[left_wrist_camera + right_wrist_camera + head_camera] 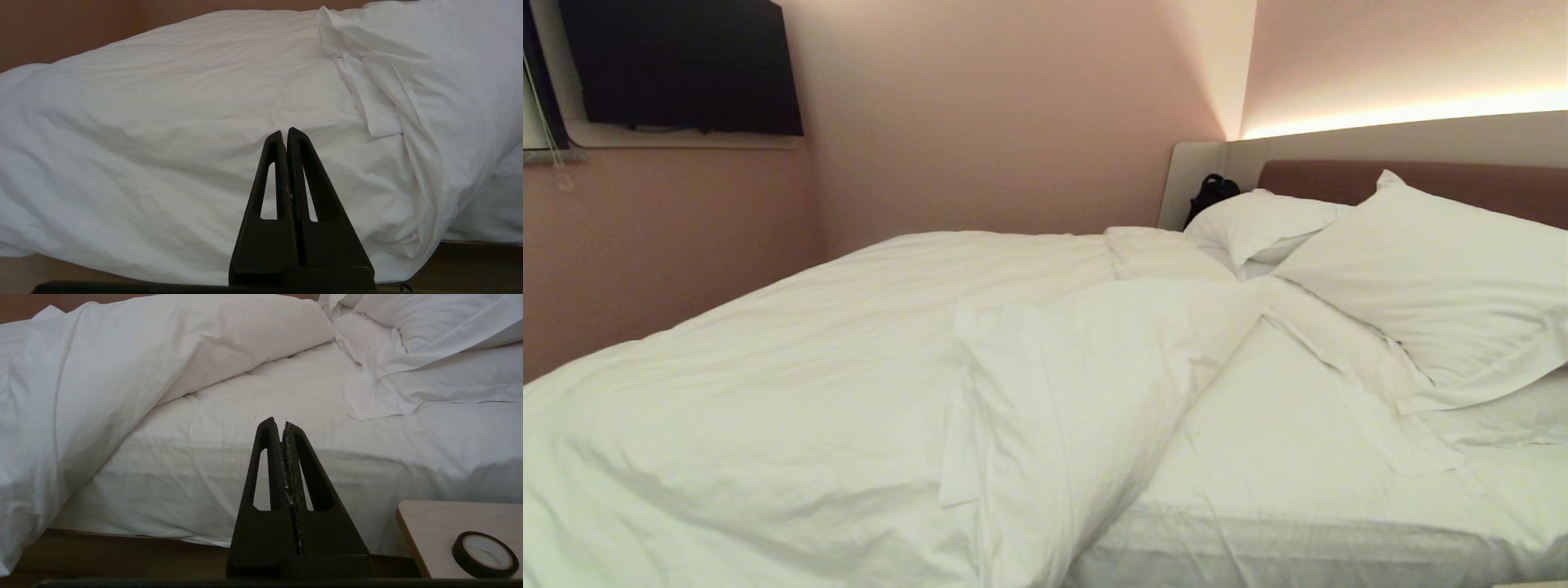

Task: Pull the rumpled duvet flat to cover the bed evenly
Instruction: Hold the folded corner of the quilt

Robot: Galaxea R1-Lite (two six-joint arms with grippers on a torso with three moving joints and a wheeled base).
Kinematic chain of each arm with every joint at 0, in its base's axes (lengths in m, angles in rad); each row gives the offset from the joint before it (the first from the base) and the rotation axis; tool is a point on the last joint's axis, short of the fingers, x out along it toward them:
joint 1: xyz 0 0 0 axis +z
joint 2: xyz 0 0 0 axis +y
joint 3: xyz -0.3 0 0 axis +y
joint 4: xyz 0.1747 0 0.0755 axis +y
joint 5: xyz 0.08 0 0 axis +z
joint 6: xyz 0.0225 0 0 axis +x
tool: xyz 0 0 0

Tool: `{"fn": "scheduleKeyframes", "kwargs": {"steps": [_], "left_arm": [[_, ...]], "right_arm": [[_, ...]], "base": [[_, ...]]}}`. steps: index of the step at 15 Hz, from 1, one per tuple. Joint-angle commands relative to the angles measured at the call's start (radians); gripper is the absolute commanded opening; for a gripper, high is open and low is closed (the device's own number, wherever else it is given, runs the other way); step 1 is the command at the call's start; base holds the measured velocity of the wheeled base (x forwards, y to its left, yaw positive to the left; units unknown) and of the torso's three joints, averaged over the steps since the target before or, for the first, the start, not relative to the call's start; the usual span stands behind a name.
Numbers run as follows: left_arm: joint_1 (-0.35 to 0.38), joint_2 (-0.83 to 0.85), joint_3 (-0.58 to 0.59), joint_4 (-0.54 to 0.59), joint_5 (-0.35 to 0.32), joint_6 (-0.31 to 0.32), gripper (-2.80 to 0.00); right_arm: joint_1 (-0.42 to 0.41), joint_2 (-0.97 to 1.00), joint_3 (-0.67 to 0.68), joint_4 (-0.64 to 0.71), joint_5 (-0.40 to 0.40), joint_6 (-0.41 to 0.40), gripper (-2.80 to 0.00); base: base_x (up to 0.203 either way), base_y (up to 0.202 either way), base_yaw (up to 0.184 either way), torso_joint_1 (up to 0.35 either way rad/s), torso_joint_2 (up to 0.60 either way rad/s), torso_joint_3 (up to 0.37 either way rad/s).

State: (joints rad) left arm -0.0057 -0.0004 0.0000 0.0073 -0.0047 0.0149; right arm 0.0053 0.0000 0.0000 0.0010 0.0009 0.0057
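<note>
The white puffy duvet point(792, 384) lies rumpled over the left part of the bed, its near right corner folded back in a thick flap point(1086, 384). That fold leaves the sheeted mattress point(1290, 457) bare on the right, below the mauve-brown headboard point(1462, 184). Neither arm shows in the head view. My left gripper point(286, 131) is shut and empty, short of the duvet's hanging side point(163, 163). Shut and empty too, my right gripper point(280, 422) faces the bare mattress side point(367, 473), with the folded duvet point(122, 375) to one side.
Two white pillows point(1429, 294) point(1258, 224) lean at the headboard, a dark object point(1213, 192) behind them. A wooden bedside table point(466, 531) carries a roll of black tape point(485, 554). A dark screen point(682, 65) hangs on the pink wall at left.
</note>
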Motion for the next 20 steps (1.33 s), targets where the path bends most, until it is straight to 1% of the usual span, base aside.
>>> {"fn": "scheduleKeyframes", "kwargs": {"steps": [1,20], "left_arm": [[0.0,0.0,0.0,0.0,-0.001,-0.001,-2.8],[0.0,0.0,0.0,0.0,0.0,-0.001,-2.8]], "right_arm": [[0.001,0.0,0.0,0.001,0.001,0.0,-2.8],[0.001,0.0,0.0,0.001,0.002,-0.003,-2.8]], "base": [[0.0,0.0,0.0,0.0,0.0,0.0],[0.0,0.0,0.0,0.0,0.0,0.0]]}}
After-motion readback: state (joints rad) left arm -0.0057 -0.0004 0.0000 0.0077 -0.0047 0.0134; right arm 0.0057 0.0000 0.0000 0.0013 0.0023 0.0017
